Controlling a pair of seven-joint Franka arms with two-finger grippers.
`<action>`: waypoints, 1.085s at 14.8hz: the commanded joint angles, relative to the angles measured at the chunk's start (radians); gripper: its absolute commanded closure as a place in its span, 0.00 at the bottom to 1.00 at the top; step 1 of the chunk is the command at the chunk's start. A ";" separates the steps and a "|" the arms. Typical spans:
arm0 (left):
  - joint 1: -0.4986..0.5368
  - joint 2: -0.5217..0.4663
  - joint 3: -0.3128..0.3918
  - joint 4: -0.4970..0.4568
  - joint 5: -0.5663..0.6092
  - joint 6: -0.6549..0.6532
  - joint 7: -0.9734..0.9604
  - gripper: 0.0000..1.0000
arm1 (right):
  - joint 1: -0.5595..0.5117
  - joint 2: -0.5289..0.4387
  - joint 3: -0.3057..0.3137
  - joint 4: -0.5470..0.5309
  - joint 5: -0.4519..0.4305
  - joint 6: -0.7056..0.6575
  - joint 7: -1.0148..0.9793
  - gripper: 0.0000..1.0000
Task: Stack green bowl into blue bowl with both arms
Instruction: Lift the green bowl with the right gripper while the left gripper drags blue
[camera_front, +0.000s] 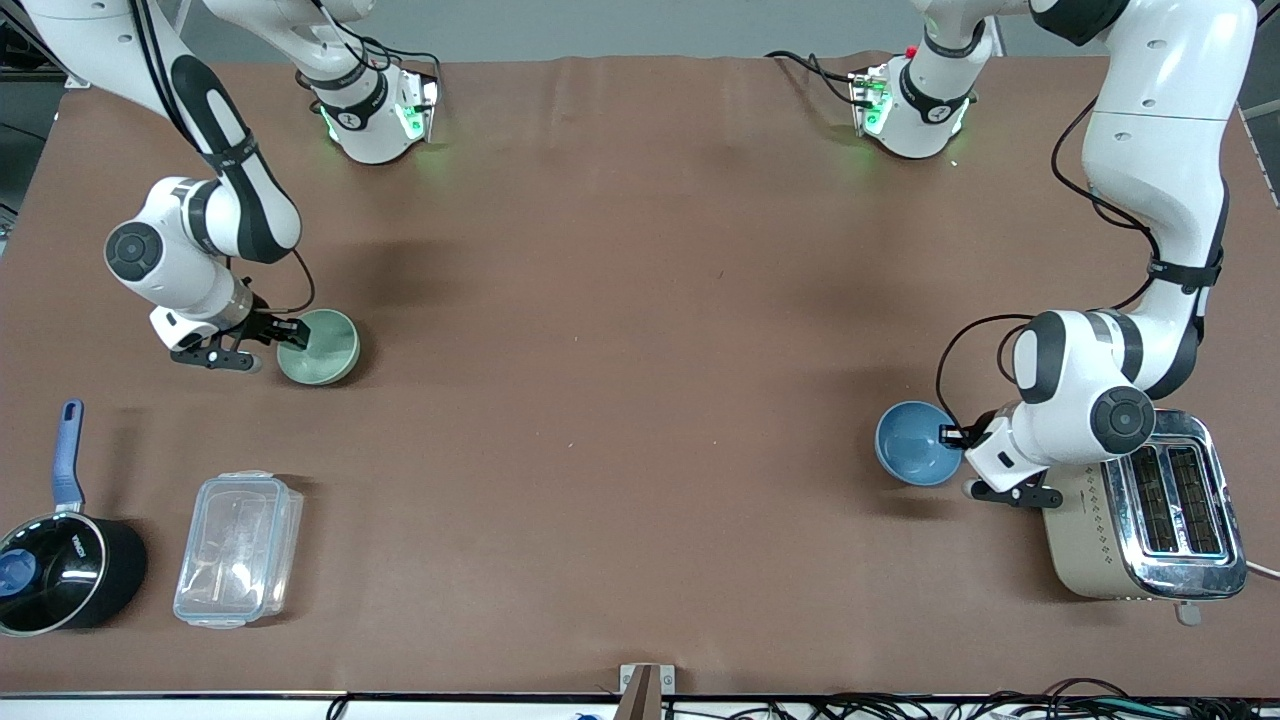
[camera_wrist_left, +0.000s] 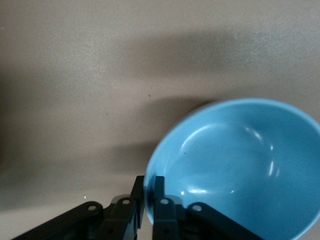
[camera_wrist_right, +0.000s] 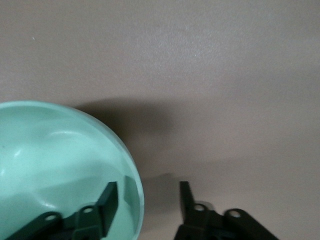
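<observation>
Bowls sit well apart on the worktop (camera_front: 640, 400), each with a claw at its rim. The green bowl (camera_front: 320, 347) lies toward the right arm's end; the right claw (camera_front: 290, 333) straddles its wall, one finger inside and one outside, still spread and not yet clenched, apparently lined up for a rim grasp. Measured from the green bowl, the blue bowl (camera_front: 916, 443) rests toward the left arm's end and nearer the front camera, just beside a toaster (camera_front: 1150, 520). The left claw (camera_front: 950, 435) is clenched on its rim, probably to steady or lift it for stacking.
</observation>
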 joint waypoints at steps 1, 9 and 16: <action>-0.006 -0.006 -0.025 0.033 -0.015 -0.001 -0.020 1.00 | -0.015 -0.019 0.008 -0.034 0.038 0.019 0.003 0.89; -0.274 0.024 -0.187 0.194 -0.010 -0.052 -0.493 1.00 | 0.005 -0.104 0.011 0.144 0.136 -0.287 0.003 1.00; -0.540 0.191 -0.179 0.271 -0.005 0.098 -0.804 1.00 | 0.073 -0.102 0.046 0.553 0.156 -0.708 0.185 1.00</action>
